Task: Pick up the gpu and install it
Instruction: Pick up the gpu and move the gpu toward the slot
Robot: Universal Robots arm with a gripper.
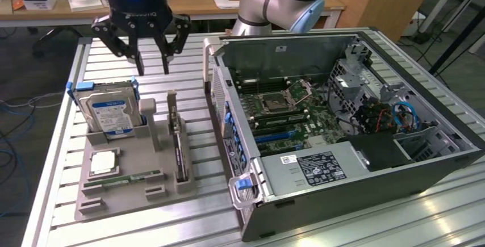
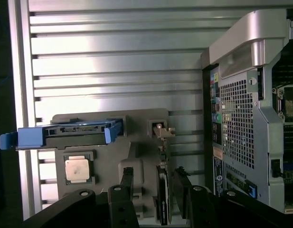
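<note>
**Gripper hangs open above the gpu, nothing picked yet**

At the near end of the grey holder point(image 1: 113, 201) lie a memory stick point(image 1: 121, 179) and a CPU point(image 1: 104, 163). Just beside them the gpu point(image 1: 176, 145) stands on its edge in a slot of the holder, untouched, with its metal bracket at the far end. On the other side, a hard drive point(image 1: 110, 113) in a blue frame stands upright.

To the exterior view's right of the holder, the case point(image 1: 424, 167) lies open, with the motherboard point(image 1: 288, 105) bare and no card in its slots.

Farther back, the gripper point(image 1: 151, 68) hovers over the far end of the holder, well above the card. It is released and holds nothing. In the wrist view the card runs between two fingers point(image 2: 126, 179), so the tool seems roughly lined up with it.

I judge that the step in hand is the approach for the pick; the install is not begun. A good grasp calls for a straight descent with the jaws on both faces of the thin board, clear of the holder walls and of the hard drive.
</note>
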